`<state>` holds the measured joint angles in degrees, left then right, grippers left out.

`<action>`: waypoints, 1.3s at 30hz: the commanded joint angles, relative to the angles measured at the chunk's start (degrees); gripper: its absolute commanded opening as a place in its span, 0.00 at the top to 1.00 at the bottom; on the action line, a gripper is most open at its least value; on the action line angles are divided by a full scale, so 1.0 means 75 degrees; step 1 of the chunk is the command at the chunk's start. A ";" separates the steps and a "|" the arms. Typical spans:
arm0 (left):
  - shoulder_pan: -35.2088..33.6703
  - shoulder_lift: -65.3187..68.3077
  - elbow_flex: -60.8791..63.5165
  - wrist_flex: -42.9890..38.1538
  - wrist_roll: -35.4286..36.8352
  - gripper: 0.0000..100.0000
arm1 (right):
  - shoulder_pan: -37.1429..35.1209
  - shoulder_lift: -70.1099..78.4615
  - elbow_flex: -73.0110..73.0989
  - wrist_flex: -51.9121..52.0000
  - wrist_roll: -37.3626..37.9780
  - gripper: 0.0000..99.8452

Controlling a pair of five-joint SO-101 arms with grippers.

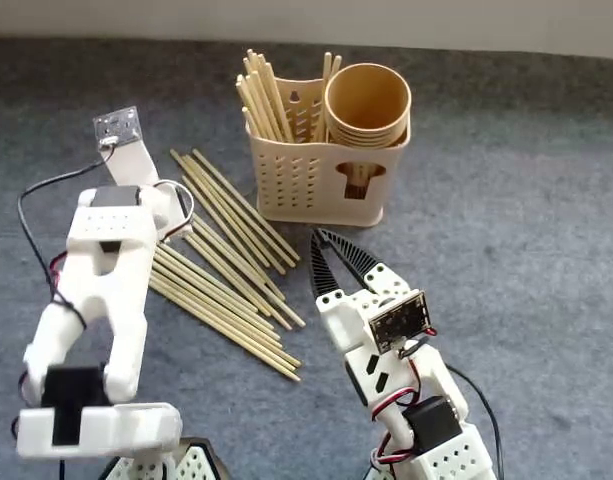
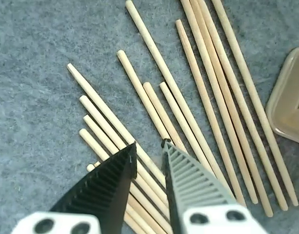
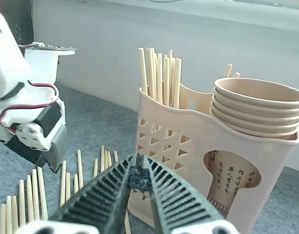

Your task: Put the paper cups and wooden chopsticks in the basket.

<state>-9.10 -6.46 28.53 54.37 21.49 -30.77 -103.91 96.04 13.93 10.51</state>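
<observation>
chopsticks [image 1: 236, 290] flat, diagonal, cups [image 1: 368, 105] upright in basket [image 1: 306, 190]

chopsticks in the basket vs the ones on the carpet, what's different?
Pose: the pale wooden chopsticks in the basket stand upright; the loose wooden chopsticks lie flat on the grey carpet. Grouping: the basket ones are bunched in the beige slotted plastic basket beside stacked paper cups; the loose ones are spread out. Shared: same plain pale wood.
</observation>
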 commanded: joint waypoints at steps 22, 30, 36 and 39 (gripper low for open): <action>-0.0275 0.4026 -0.3991 0.1618 0.0551 0.90 | -0.0018 -0.0135 0.0779 0.0018 0.0129 0.99; -0.0205 0.4015 -0.4437 0.2063 0.0563 0.90 | -0.0018 -0.0135 0.0779 0.0018 0.0129 0.99; 0.0147 0.4097 -0.4425 0.2004 0.0551 0.90 | -0.0018 -0.0135 0.0779 0.0006 0.0129 0.99; 0.0170 0.4108 -0.4331 0.1852 0.0551 0.90 | -0.0018 -0.0135 0.0779 0.0006 0.0129 0.99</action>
<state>-9.71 25.10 -2.15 69.41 25.27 -30.77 -103.91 96.04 13.93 10.51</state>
